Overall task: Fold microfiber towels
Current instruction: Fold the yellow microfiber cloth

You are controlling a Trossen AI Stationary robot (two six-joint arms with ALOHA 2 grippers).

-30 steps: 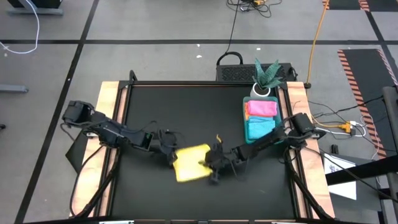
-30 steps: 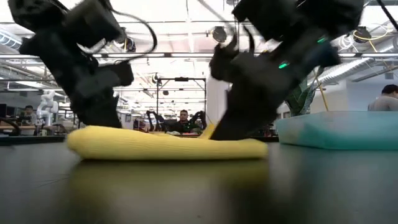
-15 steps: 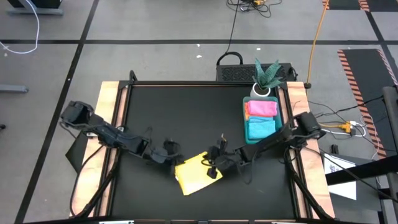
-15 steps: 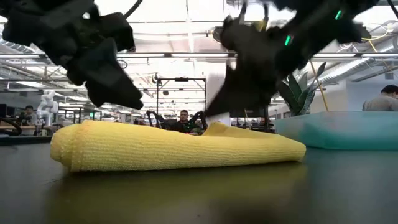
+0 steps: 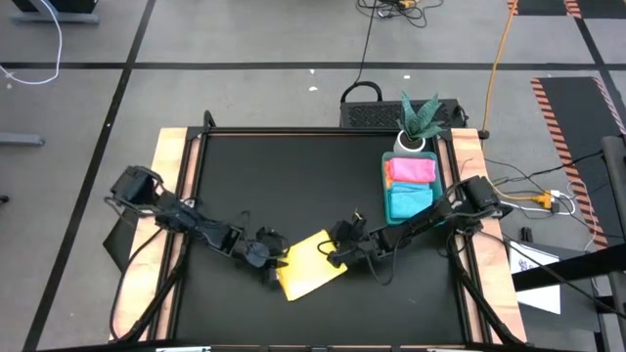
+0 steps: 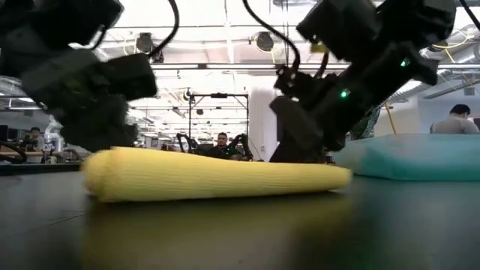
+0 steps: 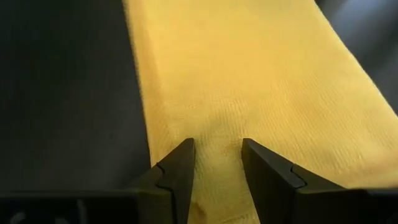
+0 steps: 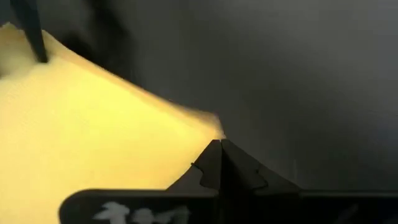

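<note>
A folded yellow towel lies slanted on the black table near its front edge; the low view shows it as a thick flat roll. My left gripper stands open at the towel's left end, its two fingers over the cloth just inside the left edge. My right gripper is shut, and its tips are at the towel's far right corner. A pink towel and a light blue towel lie folded in the green tray. My left gripper slants down over the towel's left end with cloth showing flat between its open fingers; whether the fingertips touch it I cannot tell. My right gripper's shut tips meet the towel's far right corner, slanting down from the right; whether they pinch or only touch it does not show.
The green tray stands at the table's right edge, with a potted plant behind it. The table has raised wooden side rails. People sit in the room beyond the table in the low view.
My left gripper has gone toward the near edge and tipped downward, ending at the towel's left end. My right gripper has rolled its wrist. The towel has turned on the table and now lies slanted; its raised right corner has come down flat.
</note>
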